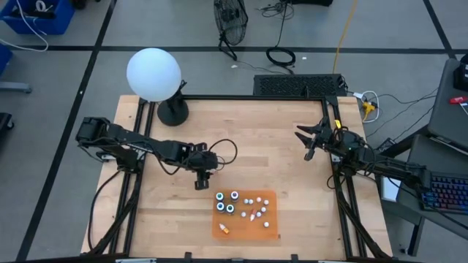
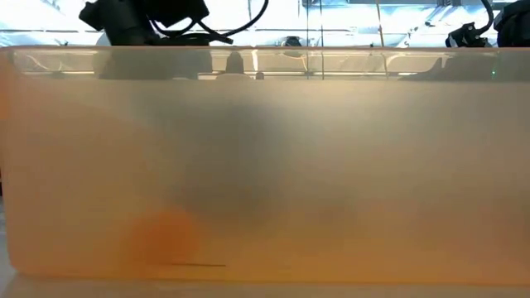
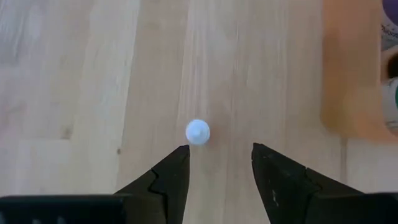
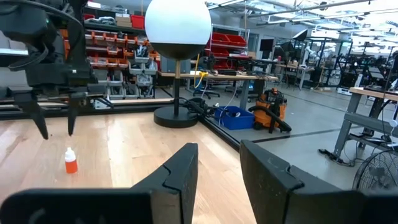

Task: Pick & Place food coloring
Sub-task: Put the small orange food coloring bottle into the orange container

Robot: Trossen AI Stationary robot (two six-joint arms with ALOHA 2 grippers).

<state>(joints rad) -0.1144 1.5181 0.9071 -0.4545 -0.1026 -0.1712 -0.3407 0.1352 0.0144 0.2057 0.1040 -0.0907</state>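
One small dropper bottle (image 3: 198, 132) stands upright on the bare wood, off the mat. The right wrist view shows it as orange with a white cap (image 4: 71, 160). My left gripper (image 3: 219, 149) hangs above it, pointing down, open, fingers clear of the cap; the high view shows the gripper (image 1: 202, 183) just left of the orange mat (image 1: 272, 196). On the mat stand round bottles with green, blue and purple tops (image 1: 227, 202) and small white dropper bottles (image 1: 257, 203); one orange bottle (image 1: 224, 229) lies flat. My right gripper (image 1: 306, 142) waits open near the table's right side.
A lamp with a white globe (image 1: 153, 73) and a black base (image 1: 173, 112) stands at the table's far left. A translucent orange wall (image 2: 265, 165) fills most of the low view. Bare wood lies between the two arms and left of the mat.
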